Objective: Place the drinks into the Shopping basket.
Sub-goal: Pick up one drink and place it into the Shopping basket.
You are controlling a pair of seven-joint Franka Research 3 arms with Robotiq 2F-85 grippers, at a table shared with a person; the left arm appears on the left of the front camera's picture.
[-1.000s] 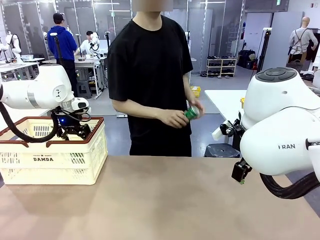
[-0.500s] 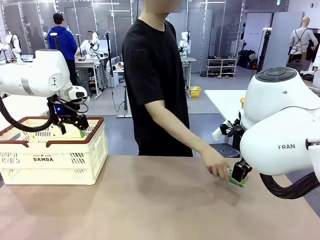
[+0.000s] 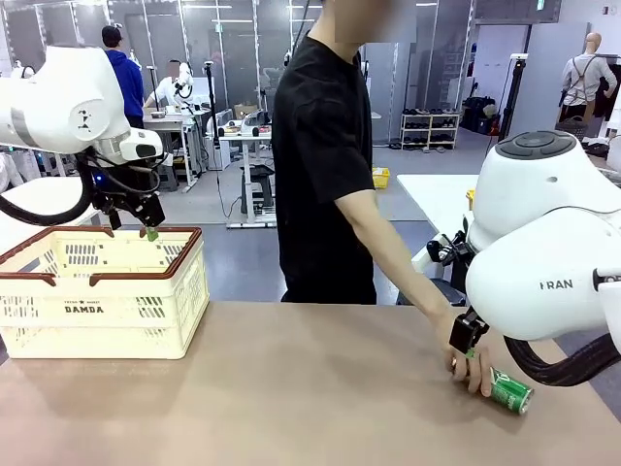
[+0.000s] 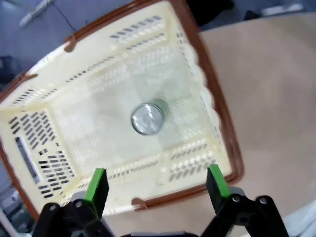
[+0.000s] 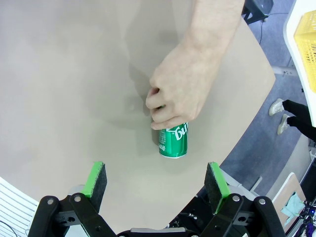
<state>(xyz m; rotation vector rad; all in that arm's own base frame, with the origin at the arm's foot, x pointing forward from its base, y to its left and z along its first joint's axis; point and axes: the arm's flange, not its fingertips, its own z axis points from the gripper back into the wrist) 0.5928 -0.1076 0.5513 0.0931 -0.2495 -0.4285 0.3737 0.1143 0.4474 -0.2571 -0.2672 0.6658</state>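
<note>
A green can (image 3: 510, 390) with white markings lies on its side on the table at the right, with the person's hand (image 3: 473, 370) still on its top end. From the right wrist the same can (image 5: 174, 139) lies just beyond my open right gripper (image 5: 157, 180), the hand (image 5: 180, 94) covering its far end. My right gripper (image 3: 469, 340) hangs close above hand and can. The cream Shopping basket (image 3: 97, 303) stands at the left. My left gripper (image 3: 132, 225) hovers open over it. Inside, under the open left gripper (image 4: 157, 181), stands a can (image 4: 147, 119), silver top up, with a green side.
The person stands at the far side, one arm reaching across to the right. A yellow mesh basket (image 5: 303, 39) sits off the table's right end. The table's straight edge (image 5: 247, 123) runs close past the green can. The tabletop's middle (image 3: 310, 388) is bare.
The person has brought the green can down from chest height and laid it on the table under my right gripper. My left arm has risen over the basket.
</note>
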